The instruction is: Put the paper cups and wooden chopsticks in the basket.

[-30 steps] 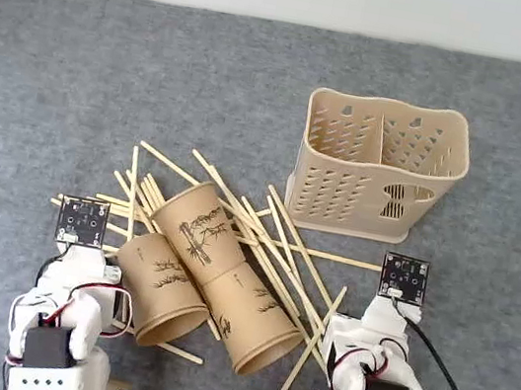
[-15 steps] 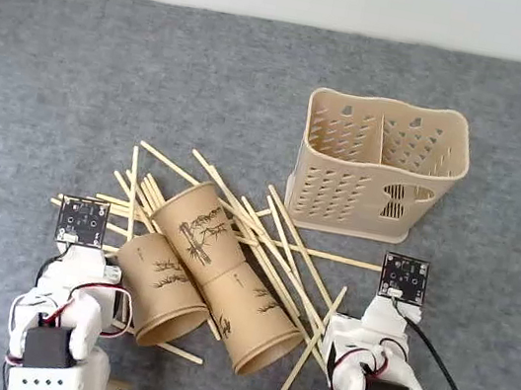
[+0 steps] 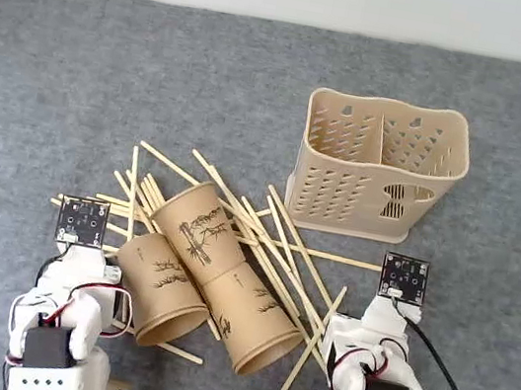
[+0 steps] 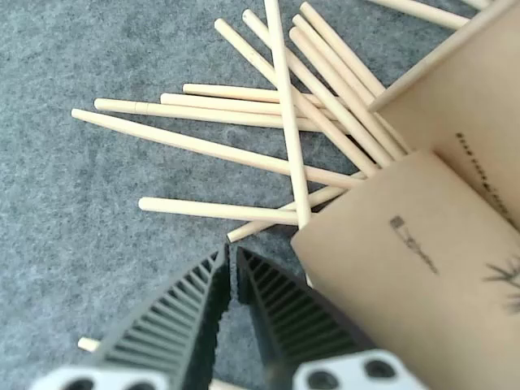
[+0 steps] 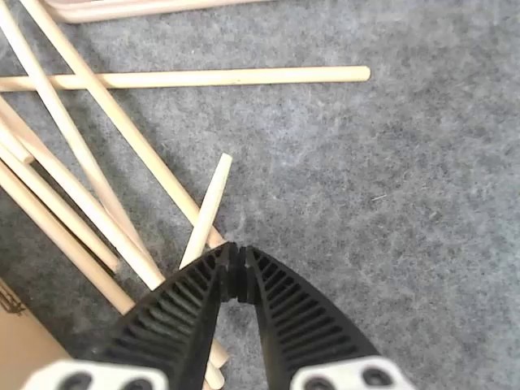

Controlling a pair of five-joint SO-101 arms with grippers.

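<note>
**Cups and chopsticks lie heaped near the near edge; basket upright beside them**

Three paper cups (image 3: 200,230) lie on their sides on the grey, felt-like counter (image 3: 110,80), around the middle of its near half. They are tan kraft paper, tapered, each with a dark ink drawing of bamboo sprigs. A small printed mark on one wall is too small to read. Their long axes run diagonally, from far-left toward near-right, and the two nearer cups open toward the near edge.

The chopsticks (image 3: 274,262) are thin, round sticks of pale bare wood, crossed in a loose pile under and around the cups. Most follow the same diagonal as the cups, while a few lie almost parallel to the near edge.

The basket (image 3: 380,165) stands upright right of centre, just beyond the pile. It is beige plastic with a wavy rim, slotted walls and a divider making two compartments.

The left hand (image 4: 230,260) has black, ribbed fingers closed to a thin slit on nothing, just beside a cup wall. The right hand (image 5: 238,260) is pinched shut at its tips, empty, over chopstick ends.
</note>
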